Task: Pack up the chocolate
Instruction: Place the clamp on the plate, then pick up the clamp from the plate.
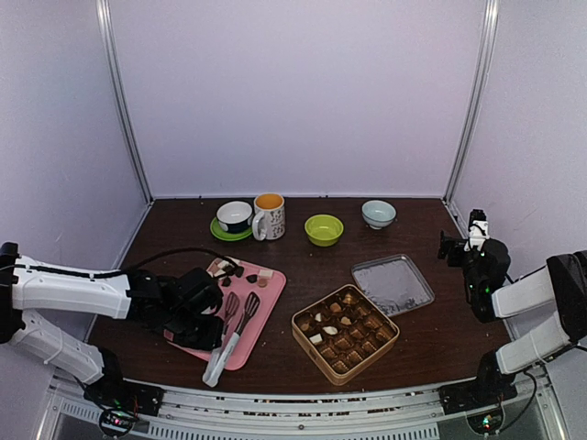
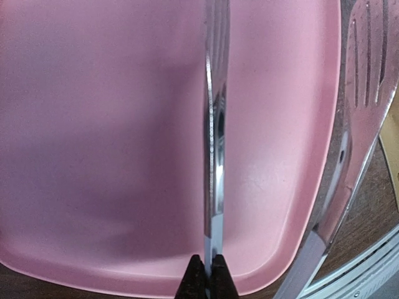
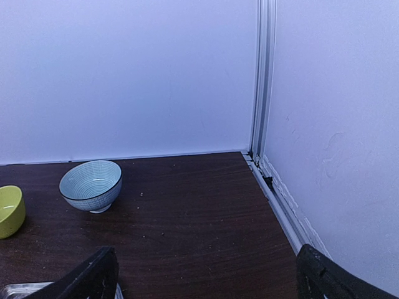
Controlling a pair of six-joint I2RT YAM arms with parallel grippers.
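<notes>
Left gripper (image 2: 206, 278), jaws pinching one thin arm of the slotted metal tongs (image 2: 215, 156), should lift slowly and level, since so narrow a hold could twist; right gripper (image 3: 209, 274) hangs apart, jaws spread wide; the flat pink plastic tray (image 1: 266, 299) carries a few loose brown and tan chocolate pieces (image 1: 252, 278) at its far end; the square gold tin (image 1: 310, 351) has most cells empty.

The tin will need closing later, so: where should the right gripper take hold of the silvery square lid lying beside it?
Probably the raised rim on its right edge, from above. The lid lies flat on the table, so only that thin rim offers a pinch, one finger inside, one outside. The open right gripper is nearest that side.
</notes>
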